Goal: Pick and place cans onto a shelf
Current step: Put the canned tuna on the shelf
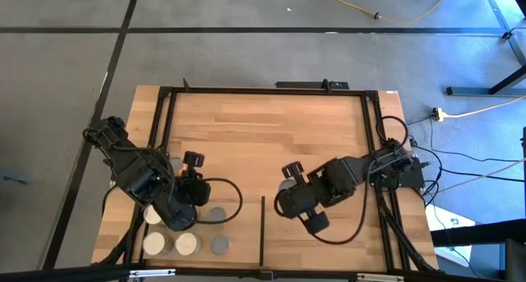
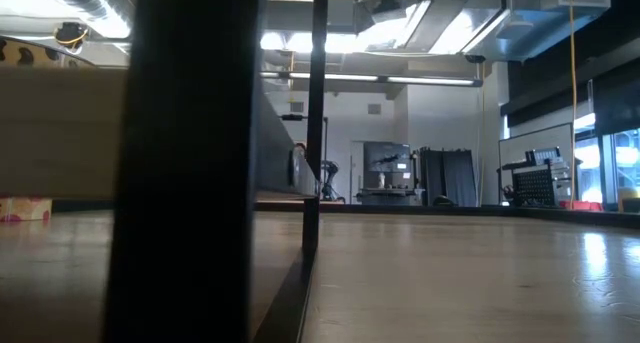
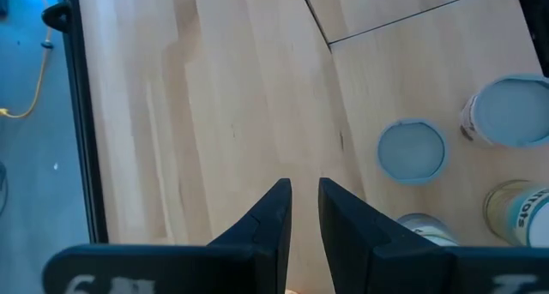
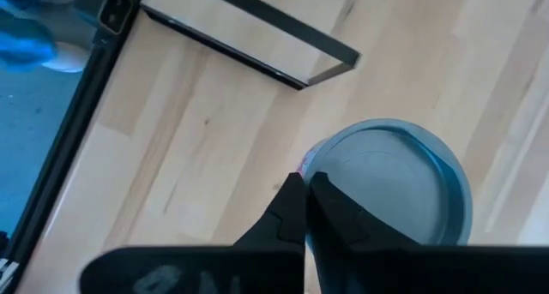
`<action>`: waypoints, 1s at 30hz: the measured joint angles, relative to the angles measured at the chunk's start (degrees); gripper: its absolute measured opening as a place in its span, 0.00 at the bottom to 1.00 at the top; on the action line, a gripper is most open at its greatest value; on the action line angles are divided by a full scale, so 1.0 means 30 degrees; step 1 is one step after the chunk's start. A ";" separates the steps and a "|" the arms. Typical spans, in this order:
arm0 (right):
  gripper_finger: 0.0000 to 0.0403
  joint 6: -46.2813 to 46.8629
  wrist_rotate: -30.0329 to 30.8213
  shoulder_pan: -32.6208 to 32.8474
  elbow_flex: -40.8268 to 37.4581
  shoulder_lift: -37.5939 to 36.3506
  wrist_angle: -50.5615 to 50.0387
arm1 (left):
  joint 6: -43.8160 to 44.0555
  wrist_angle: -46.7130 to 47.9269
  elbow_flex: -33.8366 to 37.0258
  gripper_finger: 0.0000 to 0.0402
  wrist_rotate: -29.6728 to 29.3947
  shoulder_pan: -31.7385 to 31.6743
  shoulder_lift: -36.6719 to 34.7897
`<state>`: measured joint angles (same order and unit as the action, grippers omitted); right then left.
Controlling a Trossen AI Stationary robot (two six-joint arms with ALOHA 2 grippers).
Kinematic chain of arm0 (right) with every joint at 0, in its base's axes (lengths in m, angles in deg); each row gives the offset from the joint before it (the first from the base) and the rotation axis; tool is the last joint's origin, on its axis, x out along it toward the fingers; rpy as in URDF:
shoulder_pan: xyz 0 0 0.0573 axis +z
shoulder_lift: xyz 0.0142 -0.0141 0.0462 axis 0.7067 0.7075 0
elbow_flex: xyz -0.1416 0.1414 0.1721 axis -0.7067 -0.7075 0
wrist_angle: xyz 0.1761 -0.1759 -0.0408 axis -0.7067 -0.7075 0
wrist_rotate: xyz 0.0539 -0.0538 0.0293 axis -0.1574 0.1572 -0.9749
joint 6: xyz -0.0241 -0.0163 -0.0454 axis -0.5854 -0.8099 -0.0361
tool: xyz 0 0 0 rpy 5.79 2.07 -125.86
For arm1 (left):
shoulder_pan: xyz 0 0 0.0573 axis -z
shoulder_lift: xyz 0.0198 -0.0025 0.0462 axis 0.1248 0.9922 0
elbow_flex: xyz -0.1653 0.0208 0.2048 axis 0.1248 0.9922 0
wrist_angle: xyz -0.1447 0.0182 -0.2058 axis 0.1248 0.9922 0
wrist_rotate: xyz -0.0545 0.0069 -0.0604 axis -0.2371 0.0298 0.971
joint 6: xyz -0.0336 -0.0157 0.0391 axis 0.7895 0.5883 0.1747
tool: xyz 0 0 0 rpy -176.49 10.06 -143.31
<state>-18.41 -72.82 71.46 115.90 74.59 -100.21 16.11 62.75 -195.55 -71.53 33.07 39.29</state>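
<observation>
The table (image 1: 271, 142) is light wood in a black frame, on a grey floor with dark seams. A yellow cable (image 1: 386, 15) lies on the floor beyond the far edge. The low view looks level across the wood into a large room with ceiling lights and dark equipment at the back.

Landmark: the thin black divider (image 1: 262, 230) near the table's front edge. Left of it, the cans (image 1: 185, 243) stand grouped at the front-left corner. The left gripper (image 3: 304, 204) sits over that group, fingers slightly apart with nothing between them; bare wood lies ahead of it. Right of the divider, the right gripper (image 4: 306, 200) has its fingers pressed together, tips over the rim of one grey-topped can (image 4: 403, 178). It is gripping the can.

The table's centre and far half are bare wood.
</observation>
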 joint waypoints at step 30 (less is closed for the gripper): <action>0.01 0.6988 -0.1983 -0.0930 -1.8896 -0.8591 1.1452 | 0.2011 0.0061 0.0007 0.14 -0.2625 0.0520 -0.2778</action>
<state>2.55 -78.77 68.67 59.21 48.82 -65.85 22.14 62.93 -195.53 -79.41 34.63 30.96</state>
